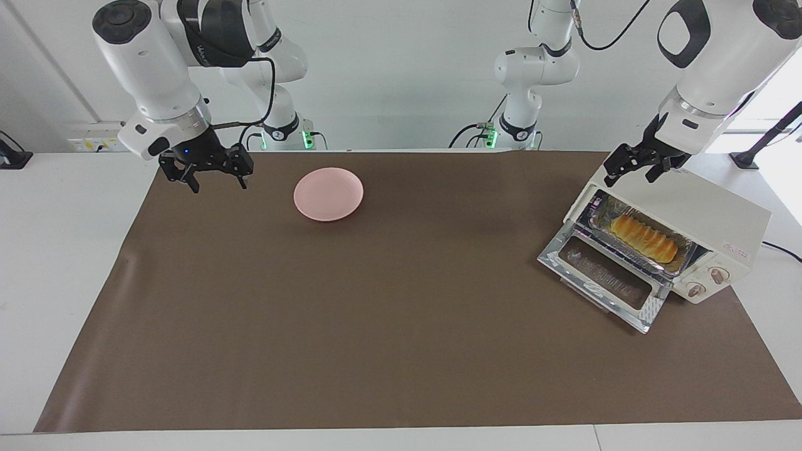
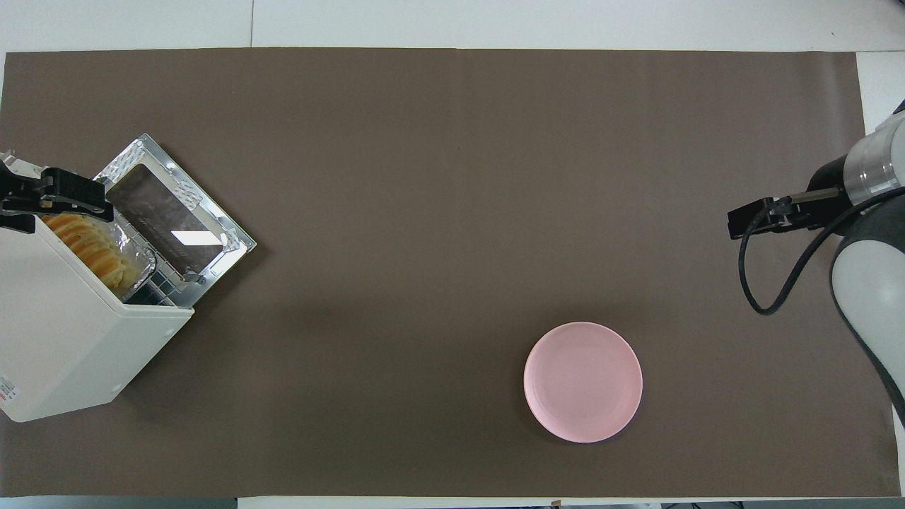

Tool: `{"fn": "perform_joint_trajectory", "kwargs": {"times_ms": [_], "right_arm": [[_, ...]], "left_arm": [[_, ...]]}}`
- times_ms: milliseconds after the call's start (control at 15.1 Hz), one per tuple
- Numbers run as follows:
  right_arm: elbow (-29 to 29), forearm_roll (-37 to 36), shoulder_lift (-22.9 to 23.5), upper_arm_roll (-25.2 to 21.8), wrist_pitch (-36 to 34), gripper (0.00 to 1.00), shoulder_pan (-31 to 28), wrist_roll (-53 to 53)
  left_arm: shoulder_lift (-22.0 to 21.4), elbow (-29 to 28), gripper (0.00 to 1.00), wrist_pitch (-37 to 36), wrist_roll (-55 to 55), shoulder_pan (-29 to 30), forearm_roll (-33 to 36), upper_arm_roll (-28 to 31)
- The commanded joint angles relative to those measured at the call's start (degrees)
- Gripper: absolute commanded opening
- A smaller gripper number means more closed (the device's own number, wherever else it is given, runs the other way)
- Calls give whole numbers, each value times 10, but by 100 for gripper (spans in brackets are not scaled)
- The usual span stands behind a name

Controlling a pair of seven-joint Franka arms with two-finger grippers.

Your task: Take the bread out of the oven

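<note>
Bread (image 1: 645, 238) sits in foil tray (image 1: 683, 256) inside oven (image 1: 708, 219), door (image 1: 601, 275) dropped open, at left arm's desk (image 1: 401, 351) end; pink plate (image 1: 328, 194) well apart; left gripper (image 1: 634, 172) over oven, right gripper (image 1: 216, 183) over desk, fingers released.

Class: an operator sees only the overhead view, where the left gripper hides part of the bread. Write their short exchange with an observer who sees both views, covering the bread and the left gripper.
Operator: I see only part of the bread. Where does the whole loaf lie?
Observer: The whole bread lies in a foil tray inside the oven.
Operator: Has the left gripper entered the opening?
Observer: No. The left gripper hangs over the oven's top edge, above the opening, its fingers open and empty.
</note>
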Motion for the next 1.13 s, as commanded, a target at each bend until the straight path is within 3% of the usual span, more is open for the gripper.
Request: {"fn": "perform_joint_trajectory", "kwargs": {"times_ms": [0,863,1062], "right_arm": [[-9,-9,-10,6,-3,100,-6,-5],[-9,-9,-9,6,-3,100,-6,-5],[-9,-9,-9,6,-3,100,-6,-5]], "left_arm": [[-2,-2,100,0,7,3,-1,-8],[4,7,100,15,-30,10,18,-6],[72,87,100,-14,-36,8,27,-3]]}}
